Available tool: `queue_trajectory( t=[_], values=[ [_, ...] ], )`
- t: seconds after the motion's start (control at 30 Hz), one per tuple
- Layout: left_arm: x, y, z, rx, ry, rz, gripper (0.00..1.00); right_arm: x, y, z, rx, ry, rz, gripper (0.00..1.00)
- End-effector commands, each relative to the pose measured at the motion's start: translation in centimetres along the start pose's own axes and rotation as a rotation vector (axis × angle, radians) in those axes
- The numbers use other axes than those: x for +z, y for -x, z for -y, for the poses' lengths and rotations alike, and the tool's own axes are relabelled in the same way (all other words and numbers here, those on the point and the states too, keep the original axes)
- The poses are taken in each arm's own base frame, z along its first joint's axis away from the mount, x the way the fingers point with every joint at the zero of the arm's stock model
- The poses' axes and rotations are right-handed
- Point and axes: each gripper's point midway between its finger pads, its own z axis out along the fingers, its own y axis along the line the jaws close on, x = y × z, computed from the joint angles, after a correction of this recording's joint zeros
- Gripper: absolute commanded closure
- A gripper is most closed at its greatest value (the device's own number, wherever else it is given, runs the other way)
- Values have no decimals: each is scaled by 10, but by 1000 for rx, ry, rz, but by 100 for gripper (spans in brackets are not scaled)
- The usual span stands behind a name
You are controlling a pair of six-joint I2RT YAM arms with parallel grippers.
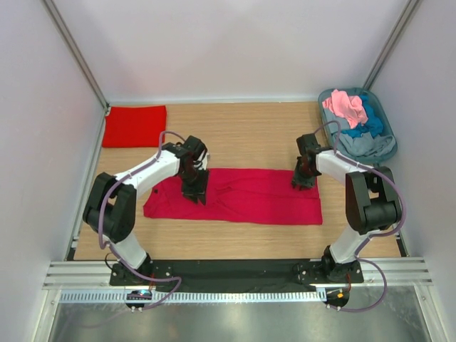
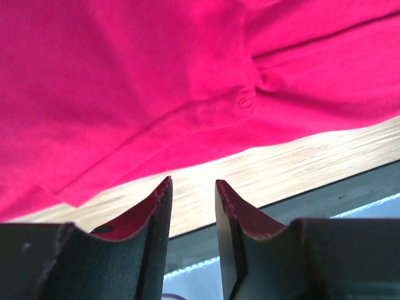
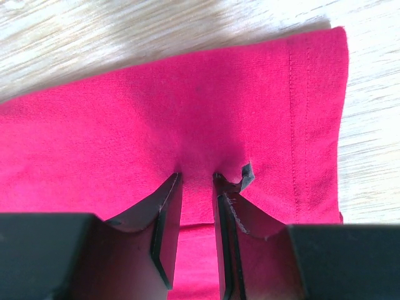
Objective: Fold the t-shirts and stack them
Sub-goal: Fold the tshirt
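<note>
Left pincer (image 2: 192, 182): slightly open, empty, just by the crimson shirt's (image 1: 249, 196) edge.
Right pincer (image 3: 197, 176): slightly open, empty, just over the cloth near the hemmed corner.
Crimson shirt: spread on the table (image 1: 235, 135) beneath both pincers.

crimson t-shirt (image 1: 256, 197) spread flat; scarlet t-shirt (image 1: 134, 125) folded.

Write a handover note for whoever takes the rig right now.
Left end effector: open, empty, low over the crimson t-shirt near its left end.
Right end effector: partly open, empty, low over that shirt near its right hem.
Crimson t-shirt: mid-table, a long strip, partly folded.
Scarlet t-shirt: folded, far-left corner.
Pink t-shirt, blue t-shirt and grey t-shirt: crumpled in the tub.
To do: finish crimson, stack it, then those three.
</note>
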Motion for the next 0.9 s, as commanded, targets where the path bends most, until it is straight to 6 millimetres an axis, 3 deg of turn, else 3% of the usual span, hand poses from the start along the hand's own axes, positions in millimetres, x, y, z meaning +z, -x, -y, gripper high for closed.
queue_trajectory(
  t=[0.0,0.13,0.2,0.4,0.63,0.87],
  values=[
    [-4,-10,-6,-54,34,-25,65,4,12,-8,13,28,25,67],
    [-12,-4,-28,-157,158,-3,61,3,12,-9,18,38,17,67],
    [-16,-8,-52,-242,241,-6,62,1,10,-12,21,58,9,67],
    [-27,-22,-92,-467,217,36,60,1,6,-12,30,63,-5,67],
    [-15,-32,-111,-508,237,34,63,2,2,-11,37,68,-5,67],
    [-7,3,-122,-518,170,116,64,3,-1,-9,34,65,-8,67]
  ],
)
